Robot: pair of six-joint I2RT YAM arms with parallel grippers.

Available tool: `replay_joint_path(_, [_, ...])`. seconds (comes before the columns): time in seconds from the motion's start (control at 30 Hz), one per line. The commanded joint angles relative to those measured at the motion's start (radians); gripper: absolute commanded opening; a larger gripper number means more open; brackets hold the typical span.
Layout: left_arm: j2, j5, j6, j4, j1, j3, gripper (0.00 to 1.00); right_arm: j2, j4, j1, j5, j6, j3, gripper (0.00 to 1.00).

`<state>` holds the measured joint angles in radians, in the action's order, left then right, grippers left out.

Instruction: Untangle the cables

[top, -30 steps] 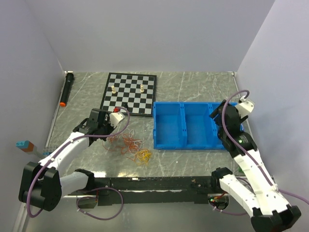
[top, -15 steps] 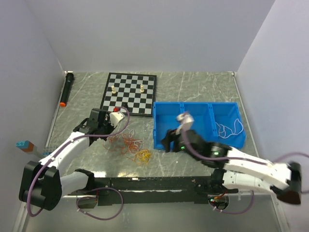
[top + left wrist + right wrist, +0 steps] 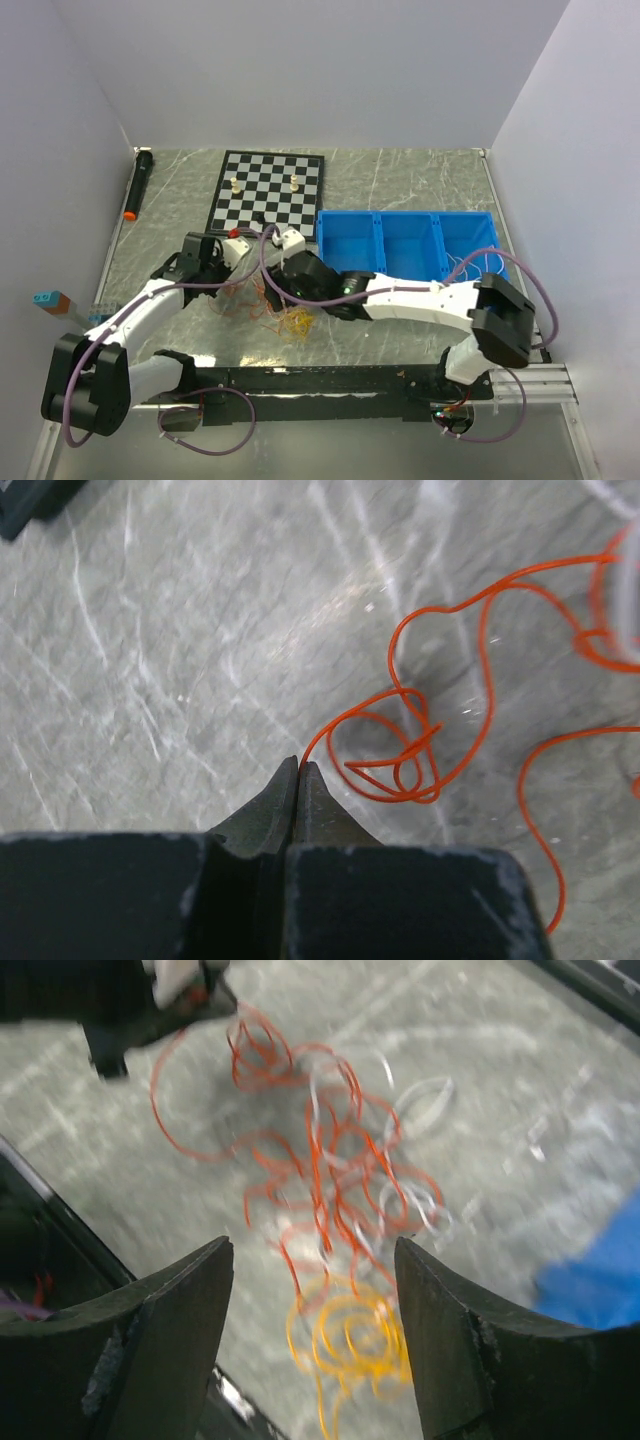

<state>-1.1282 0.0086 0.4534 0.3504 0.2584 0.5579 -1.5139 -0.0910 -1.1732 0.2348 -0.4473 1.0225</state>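
Left claw clamped shut on 1 red-orange cable end, likely anchoring it. Right claw hung apart, empty, over the tangle of cables on the desk near the chessboard, probably lining up to pull a strand free.

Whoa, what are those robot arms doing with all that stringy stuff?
They are untangling thin cables on the table. The left gripper is shut on the end of a red-orange cable at the side of the pile. The right gripper hangs open above the tangle of cables, red, white and yellow, not gripping anything. One white cable already lies in the blue bin's right compartment.
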Motion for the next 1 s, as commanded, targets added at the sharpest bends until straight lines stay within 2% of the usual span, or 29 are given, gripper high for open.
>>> replay_joint_path(0.0, [0.033, -0.006, 0.014, -0.044, -0.044, -0.013, 0.01, -0.083, 0.135, 0.067, -0.104, 0.012, 0.082, 0.73])
replay_joint_path(0.33, [0.057, 0.014, 0.014, -0.051, -0.062, -0.033, 0.01, -0.261, 0.269, 0.173, -0.324, -0.140, 0.163, 0.74])
replay_joint_path(0.7, [0.065, 0.022, 0.005, -0.039, -0.064, -0.023, 0.01, -0.391, 0.246, 0.185, -0.354, -0.165, 0.275, 0.68])
replay_joint_path(0.97, [0.067, 0.033, 0.004, -0.028, -0.064, -0.015, 0.01, -0.439, 0.238, 0.184, -0.341, -0.166, 0.278, 0.63])
